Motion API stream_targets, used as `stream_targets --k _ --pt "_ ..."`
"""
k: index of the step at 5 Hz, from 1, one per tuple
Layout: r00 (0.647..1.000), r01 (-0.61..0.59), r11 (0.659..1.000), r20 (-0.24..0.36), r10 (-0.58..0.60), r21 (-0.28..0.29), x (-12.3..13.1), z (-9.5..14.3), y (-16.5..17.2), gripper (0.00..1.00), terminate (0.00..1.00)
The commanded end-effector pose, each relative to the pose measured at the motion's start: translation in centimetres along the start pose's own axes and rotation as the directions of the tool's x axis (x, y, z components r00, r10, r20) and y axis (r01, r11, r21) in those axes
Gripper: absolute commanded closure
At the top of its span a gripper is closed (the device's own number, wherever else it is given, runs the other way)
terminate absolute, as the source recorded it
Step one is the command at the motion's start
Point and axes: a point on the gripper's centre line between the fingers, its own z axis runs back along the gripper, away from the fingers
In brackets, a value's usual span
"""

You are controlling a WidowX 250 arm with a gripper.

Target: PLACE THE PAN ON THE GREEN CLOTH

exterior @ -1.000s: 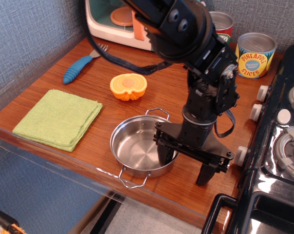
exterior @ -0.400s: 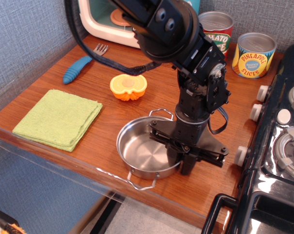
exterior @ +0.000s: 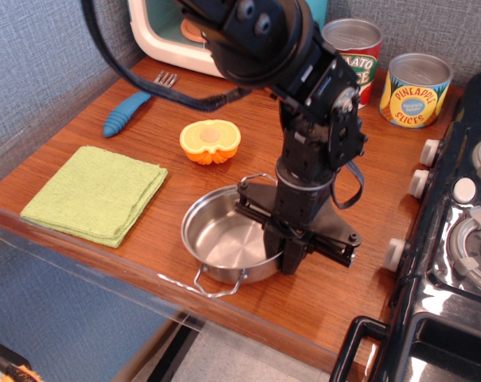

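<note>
Clamping pan (exterior: 224, 239) right rim, gripper (exterior: 284, 253) closed; handles pointing front-back.

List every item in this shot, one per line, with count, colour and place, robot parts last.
pan: 1, shiny steel, front middle of the table, near the edge
green cloth: 1, lime green, folded, front left of the table
orange half: 1, orange, cut side up, behind the pan
fork: 1, blue handle with metal tines, back left
pineapple slices can: 1, yellow and blue label, back right
tomato can: 1, red label, back, left of the pineapple can
toy appliance: 1, cream and teal, back, mostly hidden by the arm
stove: 1, black with grey knobs, right edge
table: 1, brown wood
gripper: 1, black, closed on the pan's right rim
</note>
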Motion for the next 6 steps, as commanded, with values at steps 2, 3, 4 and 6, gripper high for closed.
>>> stream_targets --k 2,3,4,6 --pt "0.991 -0.086 0.996 0.104 0.082 0.028 -0.5 9.3 9.0 1.0 0.0" --pt "0.976 -0.217 0.975 0.041 0.215 0.05 -2.0 7.6 13.8 1.0 0.0" --pt "0.951 -0.308 0.949 0.009 0.308 0.066 -3.0 5.0 16.8 1.0 0.0" --pt "0.928 -0.367 0.92 -0.015 0.372 0.135 -3.4 0.3 18.3 1.0 0.0"
